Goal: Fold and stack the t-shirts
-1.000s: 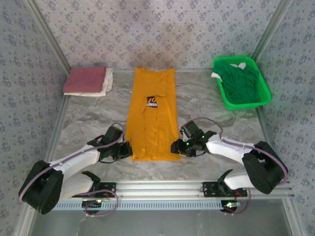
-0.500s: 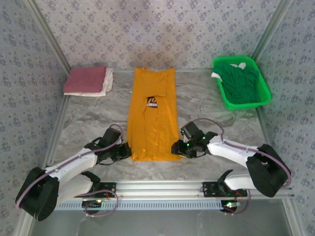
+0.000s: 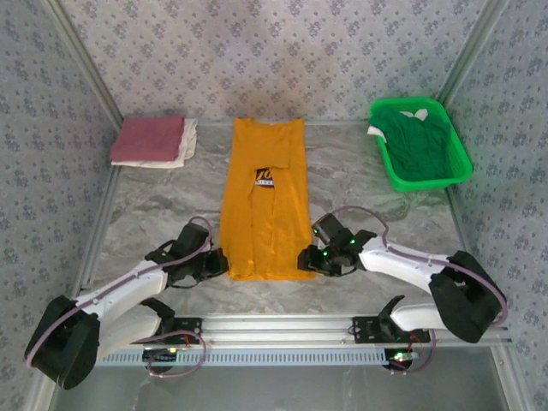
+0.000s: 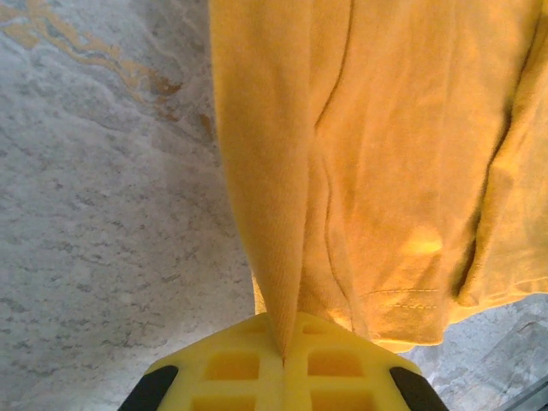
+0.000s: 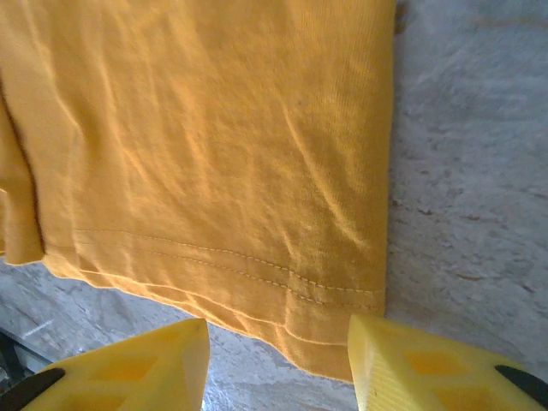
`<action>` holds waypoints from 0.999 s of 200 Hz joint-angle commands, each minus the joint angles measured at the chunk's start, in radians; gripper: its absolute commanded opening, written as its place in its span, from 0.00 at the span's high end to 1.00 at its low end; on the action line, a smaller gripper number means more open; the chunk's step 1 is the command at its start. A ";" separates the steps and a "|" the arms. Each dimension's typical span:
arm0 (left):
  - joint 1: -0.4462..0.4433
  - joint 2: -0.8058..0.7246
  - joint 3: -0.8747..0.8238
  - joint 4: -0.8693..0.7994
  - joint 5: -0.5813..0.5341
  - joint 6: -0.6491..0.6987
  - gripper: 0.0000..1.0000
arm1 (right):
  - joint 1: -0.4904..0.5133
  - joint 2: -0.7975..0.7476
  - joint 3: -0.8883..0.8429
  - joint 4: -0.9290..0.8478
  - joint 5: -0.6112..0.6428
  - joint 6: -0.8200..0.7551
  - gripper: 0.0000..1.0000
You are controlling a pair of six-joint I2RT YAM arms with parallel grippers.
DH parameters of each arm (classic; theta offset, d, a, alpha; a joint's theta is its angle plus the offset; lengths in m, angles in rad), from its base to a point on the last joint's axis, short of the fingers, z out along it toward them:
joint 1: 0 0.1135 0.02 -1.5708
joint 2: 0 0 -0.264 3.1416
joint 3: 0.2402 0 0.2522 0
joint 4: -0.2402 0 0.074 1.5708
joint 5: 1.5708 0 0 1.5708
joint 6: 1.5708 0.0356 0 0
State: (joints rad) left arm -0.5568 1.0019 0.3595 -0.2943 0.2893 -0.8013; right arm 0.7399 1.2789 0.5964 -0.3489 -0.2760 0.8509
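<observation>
Pinching a soft ridge of orange-yellow t-shirt (image 3: 265, 224) is the left pincer (image 4: 284, 344); the right pincer (image 5: 278, 341) stands spread.

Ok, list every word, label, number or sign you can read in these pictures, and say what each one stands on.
Dark navy chest print on the long orange-yellow cloth t-shirt: pale marks inside it, too small and blurred to read.
No readable text elsewhere: none on the folded dusty red t-shirt, the bright green plastic basket, or the stitched hem seen from the right wrist.
</observation>
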 commanded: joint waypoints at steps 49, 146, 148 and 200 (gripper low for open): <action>-0.004 -0.008 -0.020 0.002 0.000 0.021 1.00 | -0.007 0.011 -0.025 -0.008 0.027 0.040 0.51; -0.003 -0.041 -0.033 0.015 0.006 0.004 1.00 | 0.032 0.084 -0.030 0.141 -0.040 0.038 0.84; -0.004 -0.043 -0.033 0.013 0.006 0.004 1.00 | 0.032 0.081 -0.030 0.137 -0.038 0.037 0.85; -0.011 -0.149 -0.067 -0.057 0.033 -0.037 1.00 | 0.015 -0.018 -0.096 0.101 -0.049 0.033 1.00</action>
State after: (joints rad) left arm -0.5571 0.9081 0.3225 -0.2962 0.2932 -0.8024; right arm 0.7624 1.3098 0.5438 -0.2192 -0.3038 0.8833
